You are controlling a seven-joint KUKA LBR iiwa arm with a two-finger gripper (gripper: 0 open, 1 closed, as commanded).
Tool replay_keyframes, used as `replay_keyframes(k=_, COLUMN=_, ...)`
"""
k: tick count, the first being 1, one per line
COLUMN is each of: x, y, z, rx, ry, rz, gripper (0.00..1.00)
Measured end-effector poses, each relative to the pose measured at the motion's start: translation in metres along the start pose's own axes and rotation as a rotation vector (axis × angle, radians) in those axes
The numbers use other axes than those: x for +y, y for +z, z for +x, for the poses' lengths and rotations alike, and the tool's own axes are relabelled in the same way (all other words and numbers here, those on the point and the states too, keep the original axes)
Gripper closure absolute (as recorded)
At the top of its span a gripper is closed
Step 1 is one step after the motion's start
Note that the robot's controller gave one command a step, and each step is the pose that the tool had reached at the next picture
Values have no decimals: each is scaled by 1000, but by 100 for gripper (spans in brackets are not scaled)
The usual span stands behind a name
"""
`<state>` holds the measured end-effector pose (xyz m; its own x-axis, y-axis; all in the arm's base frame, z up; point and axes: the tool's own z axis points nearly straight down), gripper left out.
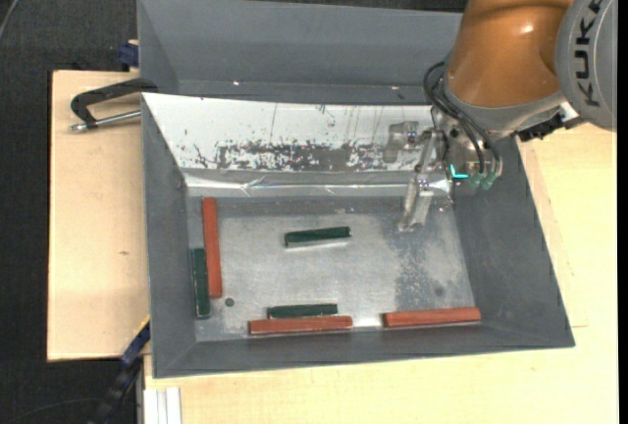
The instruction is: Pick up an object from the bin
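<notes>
Hovering my gripper near the bin's back-right corner, grip state I cannot tell; I'd shift toward the central dark green bar and straddle its width.

My end effector hangs in the grey bin, right of the middle dark green bar and apart from it. Left of that bar, a red bar and a green bar lie side by side. Nearer the front wall than it lie a green-and-red pair and a separate red bar.
</notes>
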<state>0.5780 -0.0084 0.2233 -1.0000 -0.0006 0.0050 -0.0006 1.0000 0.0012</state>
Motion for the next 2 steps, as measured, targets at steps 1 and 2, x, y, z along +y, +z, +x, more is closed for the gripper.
replay_keyframes(k=1, x=23, y=108, z=8, rx=1, ry=-111, rz=-1, gripper=0)
replay_keyframes(k=2, x=73, y=156, z=5, rx=-2, ry=-125, rz=-2, gripper=0)
